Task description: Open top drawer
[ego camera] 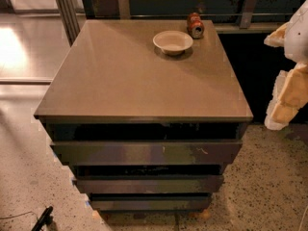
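1. Camera view: the top drawer sits just under the countertop. The gripper hangs well right of the top drawer and above its level; it is open.
2. Risk: the front has no handle, so we expect the grip could slip off its edge.
3. Risk: a jerky pull may rattle the bowl and can above the top drawer.
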`<state>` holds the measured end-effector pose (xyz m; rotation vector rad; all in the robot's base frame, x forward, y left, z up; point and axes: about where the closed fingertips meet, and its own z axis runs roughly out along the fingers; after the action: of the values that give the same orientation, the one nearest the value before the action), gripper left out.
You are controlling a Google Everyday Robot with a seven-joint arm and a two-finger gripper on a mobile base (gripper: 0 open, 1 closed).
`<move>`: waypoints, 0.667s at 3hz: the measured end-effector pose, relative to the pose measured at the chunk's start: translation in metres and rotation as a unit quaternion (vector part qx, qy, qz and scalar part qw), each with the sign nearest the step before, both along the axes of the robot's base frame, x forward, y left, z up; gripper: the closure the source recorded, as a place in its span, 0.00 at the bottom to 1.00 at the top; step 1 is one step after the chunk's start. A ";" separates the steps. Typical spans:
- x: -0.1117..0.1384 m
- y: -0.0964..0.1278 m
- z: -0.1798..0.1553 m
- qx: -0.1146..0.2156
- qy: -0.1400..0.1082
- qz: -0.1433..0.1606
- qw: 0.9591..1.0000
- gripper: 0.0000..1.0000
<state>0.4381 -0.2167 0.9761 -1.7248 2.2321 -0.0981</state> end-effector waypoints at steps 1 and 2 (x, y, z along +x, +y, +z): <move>0.000 0.000 0.000 0.000 0.000 0.000 1.000 0.00; 0.013 0.010 -0.021 0.000 0.009 0.006 1.000 0.00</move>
<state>0.4508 -0.2064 0.9550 -1.7468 2.2337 -0.0802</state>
